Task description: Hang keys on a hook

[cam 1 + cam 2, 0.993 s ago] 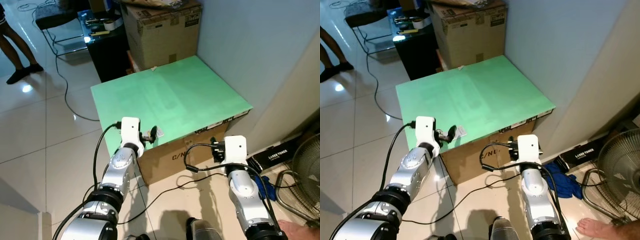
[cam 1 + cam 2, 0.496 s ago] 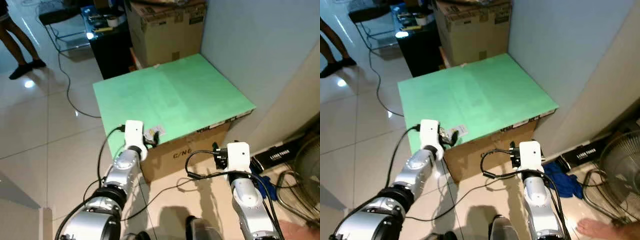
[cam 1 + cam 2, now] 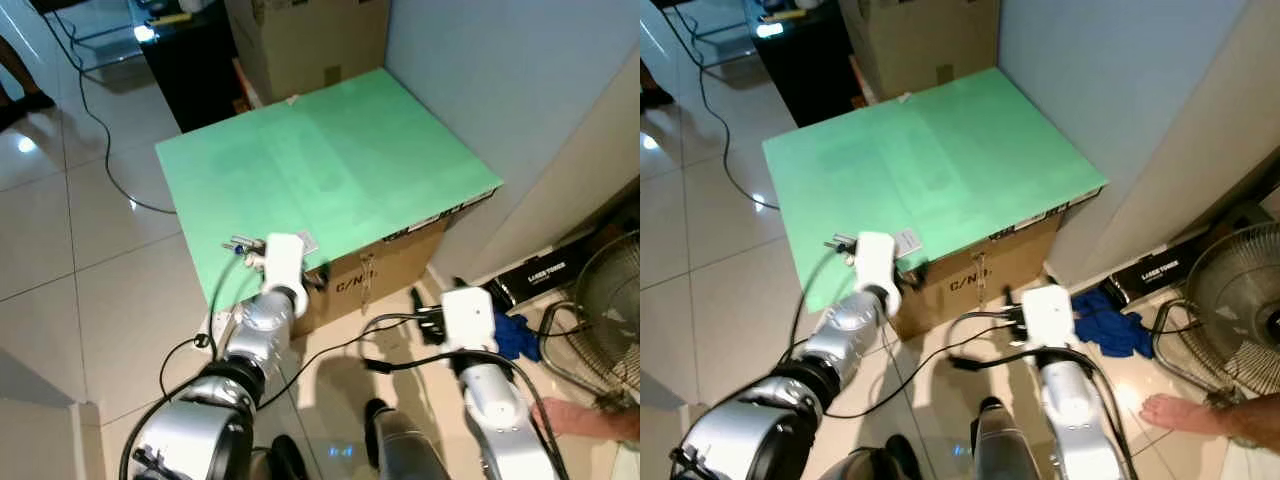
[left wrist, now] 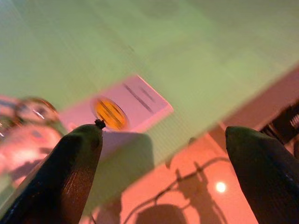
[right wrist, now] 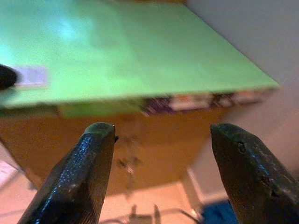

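A bunch of keys (image 3: 238, 246) lies on the green board (image 3: 330, 150) near its front edge, with a white tag (image 3: 305, 240) beside it. In the left wrist view the tag (image 4: 124, 105) carries a yellow disc and the key ring (image 4: 29, 110) is a blur. My left gripper (image 4: 161, 135) is open just above the tag at the board's edge, holding nothing. My right gripper (image 5: 161, 133) is open, facing the cardboard box (image 5: 107, 135) that carries the board.
A bigger carton (image 3: 305, 40) and a black cabinet (image 3: 190, 60) stand behind the board. A wall closes the right side. A fan (image 3: 610, 300), a black box (image 3: 540, 275), a blue cloth (image 3: 515, 335), floor cables and a person's foot (image 3: 600, 415) lie to my right.
The camera has shifted and tipped down. My left gripper has moved down at the board's front edge, close to the tag and keys. The right arm has drawn back a little from the box.
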